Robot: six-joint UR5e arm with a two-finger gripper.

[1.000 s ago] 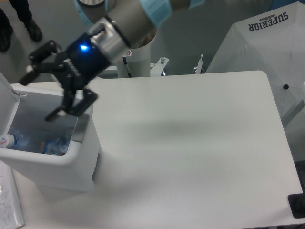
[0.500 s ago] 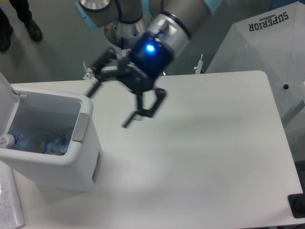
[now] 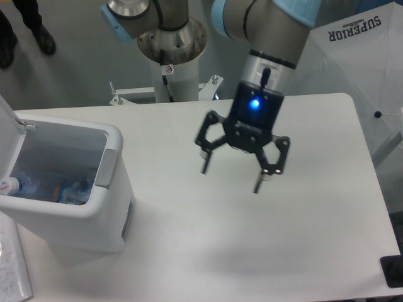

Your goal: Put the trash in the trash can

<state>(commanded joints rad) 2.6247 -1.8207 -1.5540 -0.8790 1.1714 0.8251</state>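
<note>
Trash can (image 3: 104, 217) at frame's lower left, lid up, mouth unobstructed from above (bottle (image 3: 16, 185) and wrapper (image 3: 72, 190) lie low inside). Gripper (image 3: 231, 180) hangs mid-frame, fingers spread, over bare table (image 3: 315, 207).

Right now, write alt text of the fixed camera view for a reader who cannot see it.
A robot arm's open, empty gripper hangs over the middle of a white table. At the left stands a white trash can with its lid up, and a crushed bottle and other clear plastic trash lie inside.
</note>
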